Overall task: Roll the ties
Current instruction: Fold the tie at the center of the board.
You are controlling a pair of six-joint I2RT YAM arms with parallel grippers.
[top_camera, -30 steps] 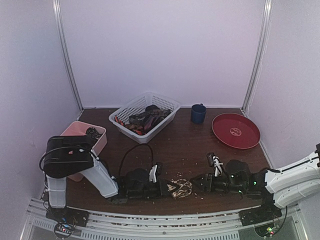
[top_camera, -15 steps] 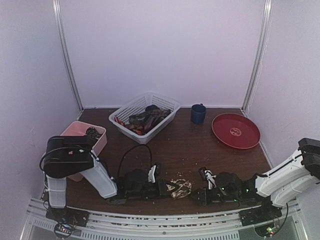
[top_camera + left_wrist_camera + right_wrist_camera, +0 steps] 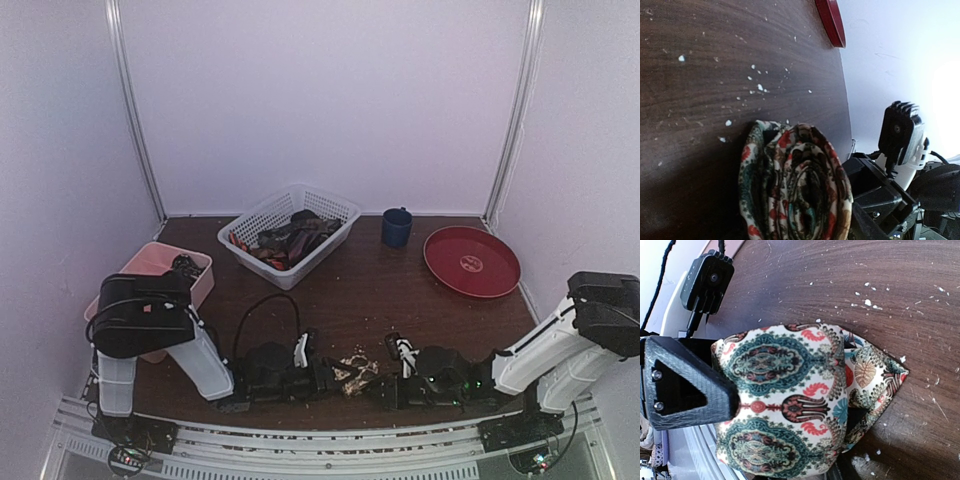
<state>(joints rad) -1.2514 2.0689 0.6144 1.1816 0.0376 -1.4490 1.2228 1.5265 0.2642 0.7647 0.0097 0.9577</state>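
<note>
A rolled tie (image 3: 355,372) with a cream, teal and red floral pattern lies at the table's near edge between my two grippers. In the left wrist view the tie (image 3: 795,185) shows end-on as a tight spiral. In the right wrist view the tie (image 3: 785,400) fills the middle of the frame. My left gripper (image 3: 325,378) holds the roll from the left; one of its black fingers (image 3: 685,382) presses on the fabric. My right gripper (image 3: 385,388) is against the roll's right side, with one finger (image 3: 880,192) beside it; its jaws are hidden by fabric. Other dark ties (image 3: 295,238) lie in the basket.
A white lattice basket (image 3: 262,215) stands at the back centre. A pink tray (image 3: 150,262) is at the left, a blue mug (image 3: 396,227) and a red plate (image 3: 472,262) at the back right. White crumbs dot the dark wooden table (image 3: 360,300).
My right gripper has moved left along the near edge, up to the rolled tie. The left gripper and the roll have shifted slightly left.
</note>
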